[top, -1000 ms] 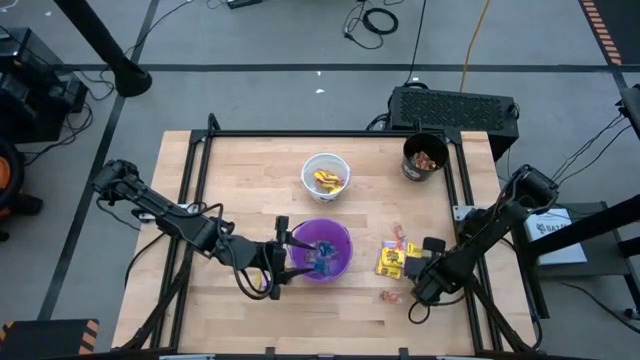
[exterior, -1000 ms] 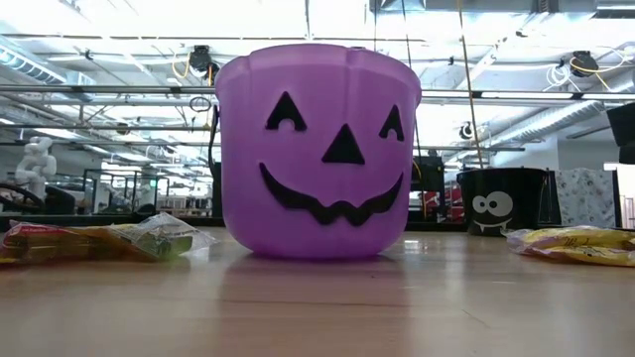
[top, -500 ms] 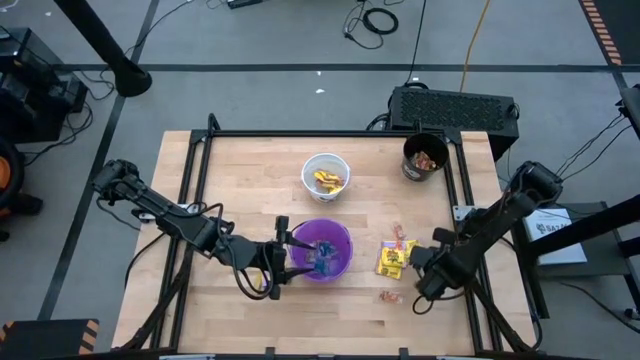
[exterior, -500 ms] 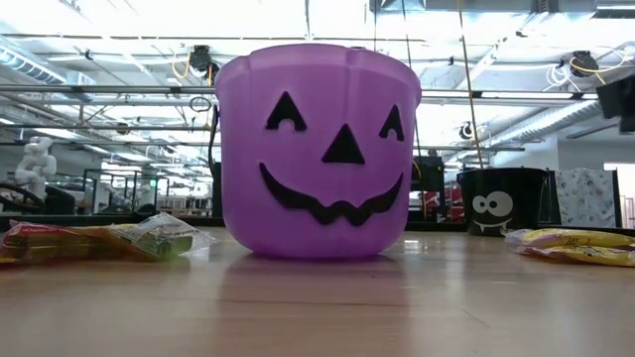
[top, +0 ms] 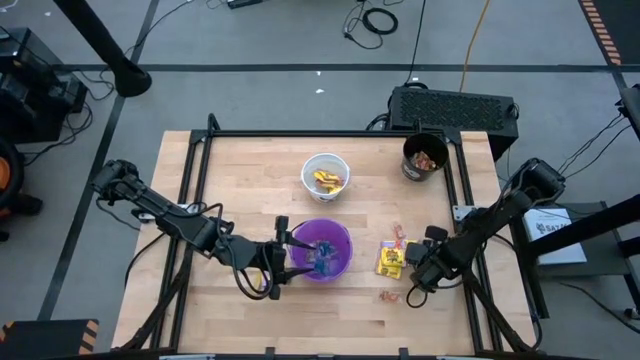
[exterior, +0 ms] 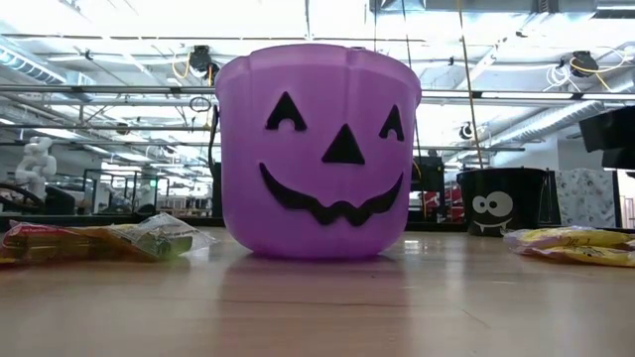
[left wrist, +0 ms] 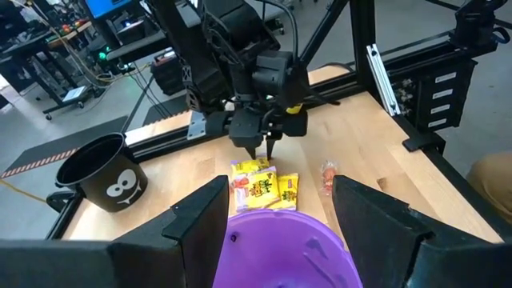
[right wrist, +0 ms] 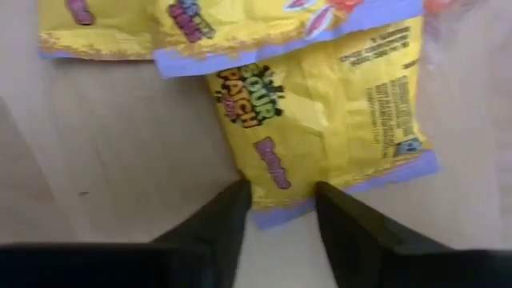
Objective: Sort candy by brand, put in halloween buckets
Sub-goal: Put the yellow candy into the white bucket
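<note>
Where the yellow Sour Patch packets (top: 390,261) lie in a small cluster on the wooden counter (top: 250,170), the right claw (top: 411,268) hangs directly over their near edge, its two fingers (right wrist: 216,224) parted and straddling the purple-bordered corner of one packet without gripping it. A few orange-red sweets (top: 398,237) sit just beside the cluster, and one more orange sweet (top: 388,296) lies apart, nearer the counter's front edge. The purple bucket (top: 322,250) stands just to the left of the packets and holds blue-green wrappers. The left claw (top: 287,252) is positioned at this bucket's left rim, with its parted fingers (left wrist: 200,220) reaching over the rim above the opening and holding nothing. The white bucket (top: 326,177) stands farther back and contains yellow packets. The black bucket (top: 424,156) stands at the counter's far right corner and contains orange-red sweets.
</note>
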